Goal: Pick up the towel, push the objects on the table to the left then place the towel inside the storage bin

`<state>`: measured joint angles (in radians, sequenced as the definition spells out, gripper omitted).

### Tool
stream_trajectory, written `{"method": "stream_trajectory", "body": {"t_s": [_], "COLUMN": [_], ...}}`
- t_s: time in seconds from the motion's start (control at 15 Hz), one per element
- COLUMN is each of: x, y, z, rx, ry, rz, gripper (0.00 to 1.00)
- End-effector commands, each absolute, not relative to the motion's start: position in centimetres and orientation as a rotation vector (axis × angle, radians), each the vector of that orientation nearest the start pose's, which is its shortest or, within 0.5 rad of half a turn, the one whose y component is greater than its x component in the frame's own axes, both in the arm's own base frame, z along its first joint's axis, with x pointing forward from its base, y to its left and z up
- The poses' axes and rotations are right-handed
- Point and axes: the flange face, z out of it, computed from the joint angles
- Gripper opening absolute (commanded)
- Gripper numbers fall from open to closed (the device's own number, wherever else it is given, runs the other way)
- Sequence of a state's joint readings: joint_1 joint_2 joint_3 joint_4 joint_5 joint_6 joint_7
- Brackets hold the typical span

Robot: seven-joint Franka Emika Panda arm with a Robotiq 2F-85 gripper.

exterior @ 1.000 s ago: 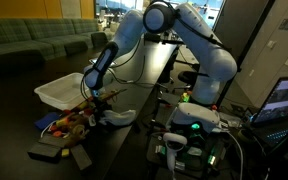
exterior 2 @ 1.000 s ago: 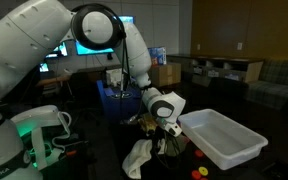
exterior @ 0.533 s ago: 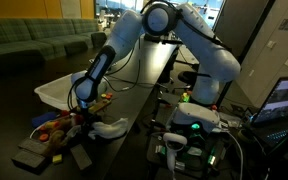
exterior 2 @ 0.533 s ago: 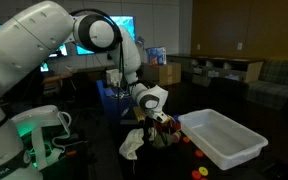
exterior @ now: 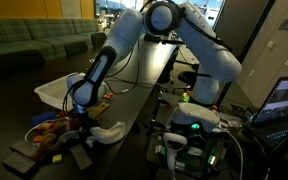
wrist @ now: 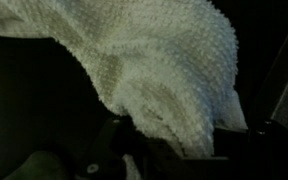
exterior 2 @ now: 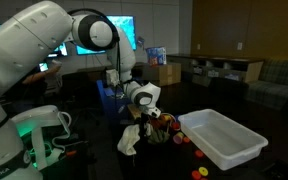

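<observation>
Fingers clenched on the towel (exterior 2: 132, 140), the gripper (exterior 2: 142, 118) has swept across the counter (exterior: 134, 100) in the last second — the cloth trails beneath it, and the heap of objects (exterior: 54, 128) has slid ahead toward the lower-left corner in an exterior view. The push looks under way, with the drop into the storage bin (exterior 2: 224, 140) still to come. The count: one towel, one storage bin, one heap too jumbled to number — and several red pieces (exterior 2: 199, 172) lying apart near the bin.

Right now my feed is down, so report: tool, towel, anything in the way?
Tool shut on the towel. Towel hangs low over the table, beside the objects. Objects heaped between towel and storage bin.
</observation>
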<state>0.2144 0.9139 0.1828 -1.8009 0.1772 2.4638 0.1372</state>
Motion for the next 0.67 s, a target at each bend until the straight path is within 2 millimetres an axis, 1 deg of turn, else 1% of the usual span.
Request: {"method": "stream_trajectory", "body": {"t_s": [0.0, 0.2, 0.33, 0.47, 0.6], "x": [53.0, 50.9, 49.7, 49.1, 49.1], "y": [19.4, 14.0, 9.8, 5.1, 0.1], "z": [4.6, 4.5, 4.2, 3.6, 3.0], "rx": [-2.947, -2.967, -2.988, -3.023, -3.073], "ry": [-0.190, -0.169, -0.145, -0.105, -0.033], "rz": [0.468, 0.517, 0.558, 0.602, 0.625], "gripper": [0.10, 0.10, 0.10, 0.10, 0.10]}}
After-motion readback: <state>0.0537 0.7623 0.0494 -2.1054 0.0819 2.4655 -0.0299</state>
